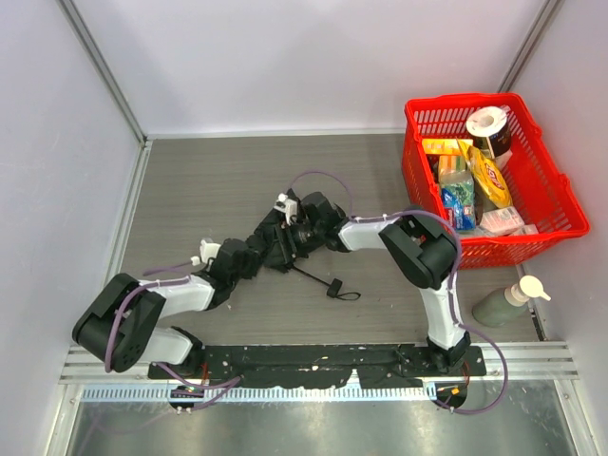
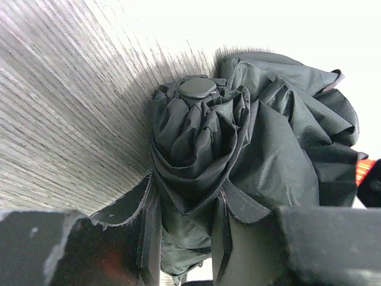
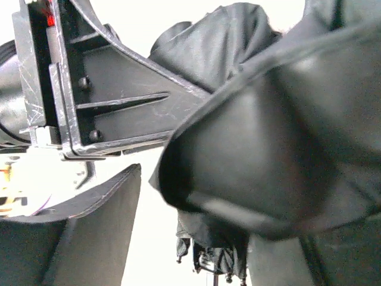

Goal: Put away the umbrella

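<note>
**Umbrella lying mid-worktop, gripped on the left, released on the right**

The umbrella (image 1: 271,249) is lying near the middle of the worktop (image 1: 209,190), a little nearer its near edge than its far one, running slantwise between the two arms. Its black canopy is bunching in loose, crumpled folds rather than sitting in a tight roll. In the left wrist view the fabric is spiralling around a small round cap (image 2: 197,88) at the end facing that camera. The wrist strap (image 1: 337,288) is trailing away from the bundle across the worktop towards the near edge.

The left gripper (image 1: 245,258) is sitting at the umbrella's lower-left end. Its fingers (image 2: 122,208) are pressing in on the gathered fabric from both sides, pinching the umbrella.

The right gripper (image 1: 296,233) is meeting the umbrella's upper-right end. In its own wrist view the jaws are standing apart with bright space showing between them. Canopy fabric is crowding the mouth, blurred and very close to the lens. Whether either finger is touching it cannot be told.

A red basket (image 1: 560,204) is occupying the far right corner, holding packaged goods including a white roll (image 1: 486,122) and a yellow bag (image 1: 489,176). A pump bottle (image 1: 503,302) is standing upright near the right edge, just in front of the basket.
</note>
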You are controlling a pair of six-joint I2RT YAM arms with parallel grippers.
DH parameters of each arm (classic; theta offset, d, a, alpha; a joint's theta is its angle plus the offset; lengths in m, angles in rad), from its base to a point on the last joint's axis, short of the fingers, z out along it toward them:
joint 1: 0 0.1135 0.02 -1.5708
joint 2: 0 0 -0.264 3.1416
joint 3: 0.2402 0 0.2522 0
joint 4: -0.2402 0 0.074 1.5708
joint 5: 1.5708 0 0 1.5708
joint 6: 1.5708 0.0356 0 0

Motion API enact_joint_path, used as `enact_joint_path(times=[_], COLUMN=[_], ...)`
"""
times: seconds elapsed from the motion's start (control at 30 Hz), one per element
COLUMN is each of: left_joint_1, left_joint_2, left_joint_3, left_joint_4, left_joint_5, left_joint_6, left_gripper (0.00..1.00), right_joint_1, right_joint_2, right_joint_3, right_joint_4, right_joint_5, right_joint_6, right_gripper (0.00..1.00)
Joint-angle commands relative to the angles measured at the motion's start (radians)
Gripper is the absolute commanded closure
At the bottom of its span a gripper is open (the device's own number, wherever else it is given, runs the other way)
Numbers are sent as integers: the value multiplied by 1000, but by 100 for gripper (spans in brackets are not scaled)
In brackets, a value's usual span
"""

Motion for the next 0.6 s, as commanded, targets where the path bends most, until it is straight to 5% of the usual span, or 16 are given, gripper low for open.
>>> enact_joint_path(times=[0.0, 0.23, 0.57], left_joint_1=[6, 8, 8], left_joint_2=[73, 66, 43], left_joint_3=[-21, -4, 2], left_joint_4=[-278, -315, -321], left_joint_5=[-32, -18, 1], left_joint_6=[80, 100, 111], left_gripper=[100, 100, 100], right_joint_1=[57, 106, 311], right_joint_2=[-96, -279, -516], right_joint_3=[-24, -51, -162], right_joint_4=[-376, -480, -343], right_joint_5=[288, 579, 930], right_joint_6=[-176, -299, -622], right_gripper=[27, 24, 22])
